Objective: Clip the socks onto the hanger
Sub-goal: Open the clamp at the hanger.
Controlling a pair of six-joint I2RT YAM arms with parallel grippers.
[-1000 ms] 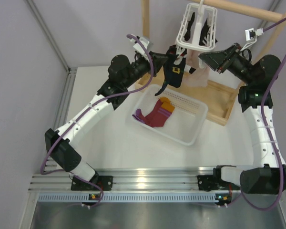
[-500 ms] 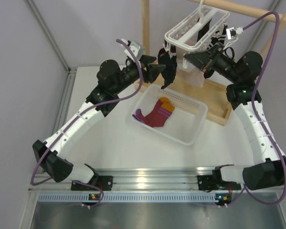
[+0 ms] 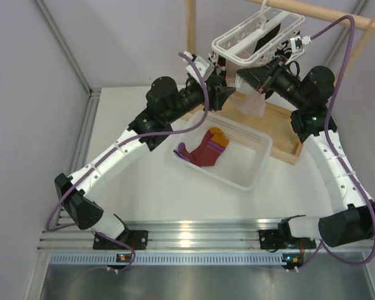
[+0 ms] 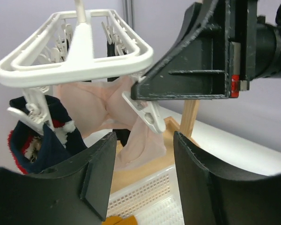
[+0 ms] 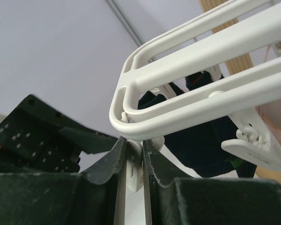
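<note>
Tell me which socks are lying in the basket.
The maroon-purple pair with orange toes lies in the white basket; the navy Santa sock hangs from the hanger.

Overall light: bright, even and diffuse, coming from overhead.
Glare: a white hot-spot on the metal rail (image 3: 187, 240) at the near edge of the desk (image 3: 144, 187).
Shadows: faint and soft-edged beneath the basket (image 3: 234, 180).
Left wrist focus: the left fingers (image 4: 100, 173) are dark and soft, too near the lens.
Right wrist focus: the right fingers (image 5: 107, 161) are underlit and slightly blurred; the hanger (image 5: 201, 47) is bright, nearly washed out.

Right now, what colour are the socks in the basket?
The socks are maroon-purple with orange at one end; they show best in the top external view.
</note>
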